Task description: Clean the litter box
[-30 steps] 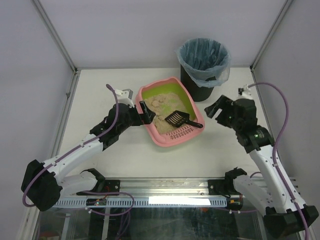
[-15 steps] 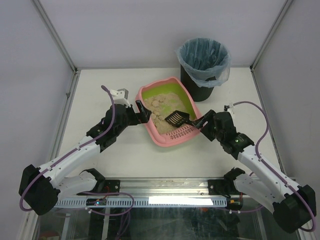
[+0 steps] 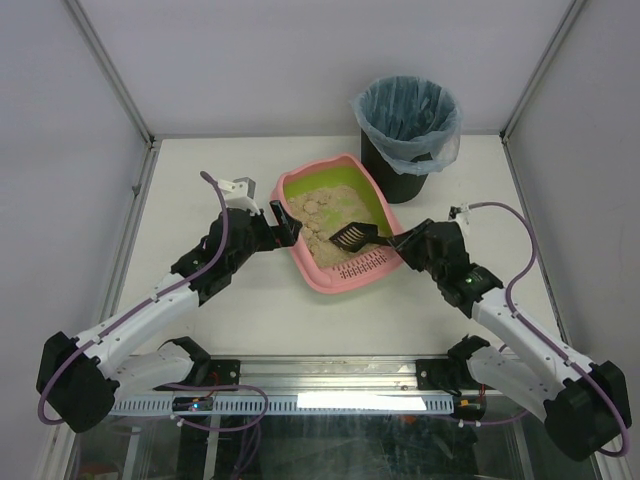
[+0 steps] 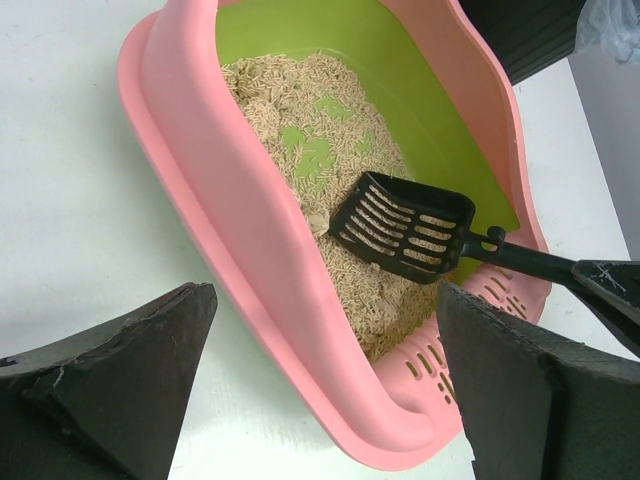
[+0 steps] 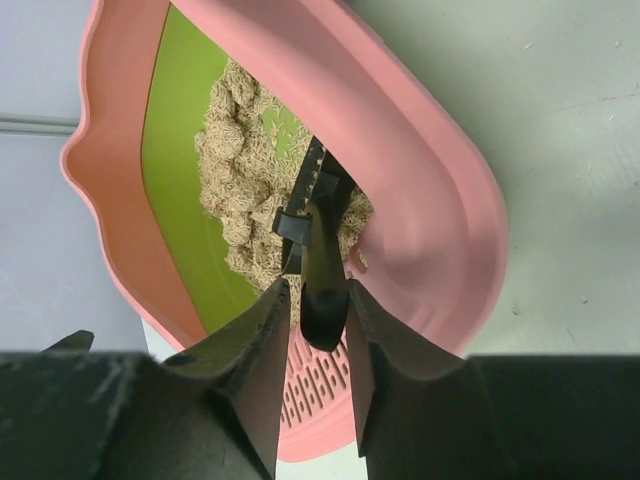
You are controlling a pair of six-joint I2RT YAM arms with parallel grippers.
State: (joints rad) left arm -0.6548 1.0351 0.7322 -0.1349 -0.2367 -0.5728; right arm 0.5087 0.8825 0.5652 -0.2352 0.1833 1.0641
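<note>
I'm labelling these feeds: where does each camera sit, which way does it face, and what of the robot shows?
Top external: fixed above and behind the arms, looking down at the table, litter box and bin; both arms show.
Left wrist: on the left arm, facing the litter box's long side; the open left pincer frames the bottom corners.
Right wrist: on the right arm, looking along the scoop into the litter; the right pincer clamps its handle.
All three share the litter box and scoop.
</note>
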